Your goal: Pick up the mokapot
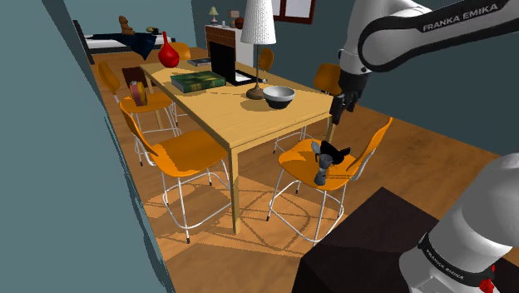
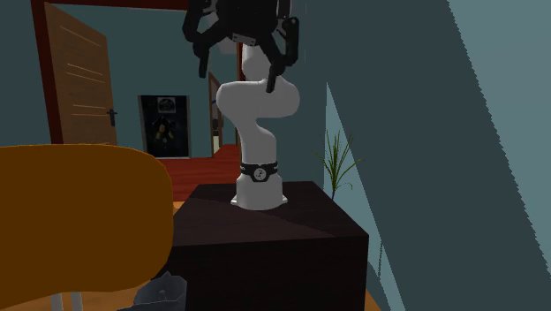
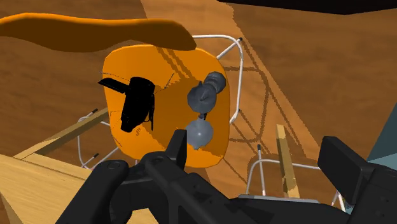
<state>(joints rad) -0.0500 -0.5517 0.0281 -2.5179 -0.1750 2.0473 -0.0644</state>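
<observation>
The grey mokapot point(image 1: 319, 165) stands on the seat of an orange chair point(image 1: 349, 171) at the table's near corner, in front of a black object point(image 1: 336, 152). Along the gripper, the mokapot point(image 3: 205, 97) shows as two rounded grey parts on the orange seat point(image 3: 165, 153), with the black object point(image 3: 137, 102) beside it. My gripper point(image 1: 343, 106) hangs open well above the chair, holding nothing. Its fingers point(image 3: 178, 145) are spread wide, clear of the pot. In the second exterior view the gripper point(image 2: 238, 72) hangs open high above the stand.
A wooden table point(image 1: 249, 112) carries a bowl point(image 1: 279, 96), a lamp point(image 1: 259, 33), a green book point(image 1: 198, 81) and a red vase point(image 1: 169, 54). More orange chairs point(image 1: 179, 154) ring it. The dark stand point(image 1: 374, 241) sits at lower right. An orange chair back point(image 2: 79, 221) looms close.
</observation>
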